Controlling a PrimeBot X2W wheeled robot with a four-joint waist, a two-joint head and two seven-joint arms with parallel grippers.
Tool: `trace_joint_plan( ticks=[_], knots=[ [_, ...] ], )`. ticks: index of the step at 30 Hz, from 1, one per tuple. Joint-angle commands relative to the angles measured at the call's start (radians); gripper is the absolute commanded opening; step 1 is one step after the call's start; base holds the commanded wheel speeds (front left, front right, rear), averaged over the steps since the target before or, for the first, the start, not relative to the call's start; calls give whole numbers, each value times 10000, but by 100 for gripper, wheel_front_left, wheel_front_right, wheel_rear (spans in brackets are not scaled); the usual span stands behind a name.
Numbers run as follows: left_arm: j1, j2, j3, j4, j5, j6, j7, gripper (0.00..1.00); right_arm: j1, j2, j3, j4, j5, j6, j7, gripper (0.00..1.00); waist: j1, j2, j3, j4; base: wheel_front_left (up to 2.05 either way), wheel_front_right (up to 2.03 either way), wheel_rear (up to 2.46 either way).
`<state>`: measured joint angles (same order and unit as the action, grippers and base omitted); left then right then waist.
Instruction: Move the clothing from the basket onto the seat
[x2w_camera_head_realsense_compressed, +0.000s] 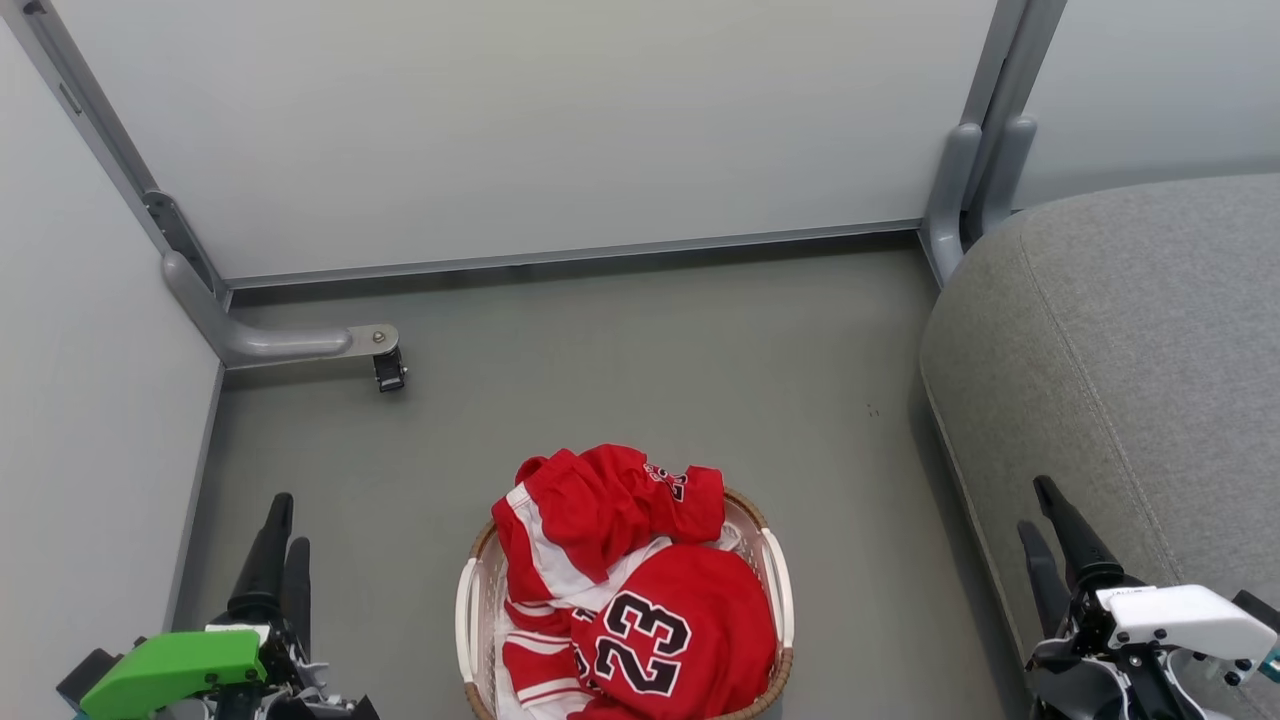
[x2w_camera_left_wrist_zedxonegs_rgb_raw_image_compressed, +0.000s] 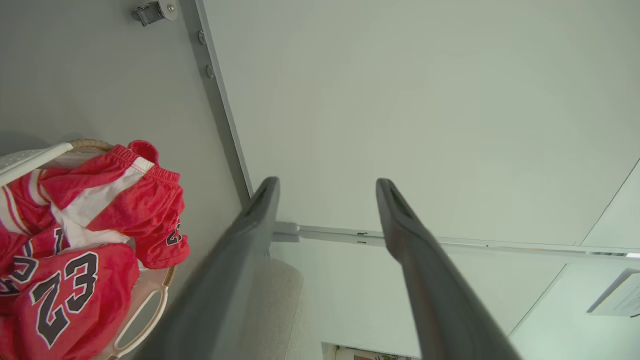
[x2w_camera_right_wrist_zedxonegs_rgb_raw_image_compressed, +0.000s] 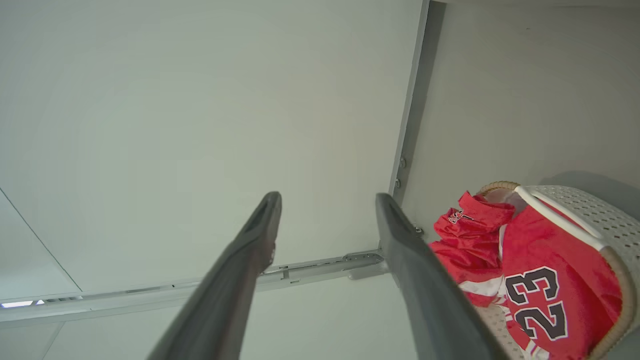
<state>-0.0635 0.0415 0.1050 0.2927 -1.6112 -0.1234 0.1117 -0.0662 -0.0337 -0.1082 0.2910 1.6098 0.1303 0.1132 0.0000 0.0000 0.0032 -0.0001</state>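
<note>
In the head view, the left gripper (x2w_camera_head_realsense_compressed: 290, 520) waits at 7 o'clock, fingers pointing up the view, clear of everything. Its wrist view shows the jaws apart with nothing between them, likely readied for a pinch.

At 6 o'clock the clothing (x2w_camera_head_realsense_compressed: 620, 560) lies heaped in the basket (x2w_camera_head_realsense_compressed: 778, 590), spilling over the far rim, so a top fold looks easy to take from above.

The seat (x2w_camera_head_realsense_compressed: 1130, 330) fills 3 o'clock, bare. The right gripper (x2w_camera_head_realsense_compressed: 1034, 503) sits at 5 o'clock just before it, jaws likewise apart and empty; it seems the handier arm for the drop-off.

The head view gives the overall layout. The wrist views add the finger gaps, and the right one also shows the basket's perforated wall.
</note>
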Motion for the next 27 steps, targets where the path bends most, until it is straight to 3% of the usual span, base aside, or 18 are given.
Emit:
trace_joint_plan(
  ticks=[1,14,27],
  knots=[
    [-103,19,-114,-216,74,-10,-133,100,-91,-41,93,-185,-65,0,-139,100,0,0,0,-1,0,0,0],
    [142,33,-652,-586,619,-15,-753,100,91,-68,387,-400,-830,1,-762,100,0,0,-14,-5,0,0,0],
    [234,48,-896,-1191,2521,361,-1294,100,159,-92,350,-921,-3149,2,-1305,100,0,0,-30,7,0,0,0]
  ],
)
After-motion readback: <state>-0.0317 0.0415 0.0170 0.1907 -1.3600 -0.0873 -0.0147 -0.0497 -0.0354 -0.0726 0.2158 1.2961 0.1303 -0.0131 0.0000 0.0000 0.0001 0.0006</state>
